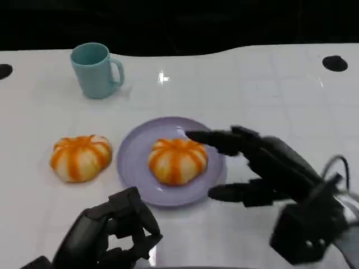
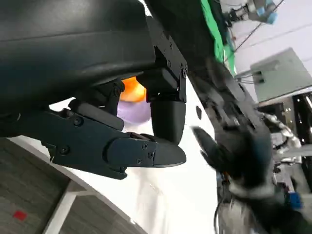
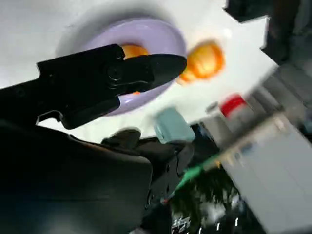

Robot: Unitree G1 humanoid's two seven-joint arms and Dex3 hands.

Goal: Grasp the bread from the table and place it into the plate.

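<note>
An orange-and-white striped bread (image 1: 178,161) lies on the lilac plate (image 1: 134,162) in the middle of the table. A second, similar bread (image 1: 80,157) sits on the table just left of the plate. My right hand (image 1: 269,168) hovers at the plate's right edge, fingers spread on either side of the plated bread's right end, holding nothing. My left hand (image 1: 109,232) rests at the near left with its fingers curled in and empty. The right wrist view shows the plate (image 3: 146,34), the bread on it (image 3: 132,50) and the other bread (image 3: 204,61) beyond my fingers (image 3: 107,78).
A teal mug (image 1: 94,70) stands at the back left, also seen as the mug (image 3: 173,126) in the right wrist view. Dark round holes (image 1: 335,63) mark the table's far corners. White table surface lies open to the right of the plate.
</note>
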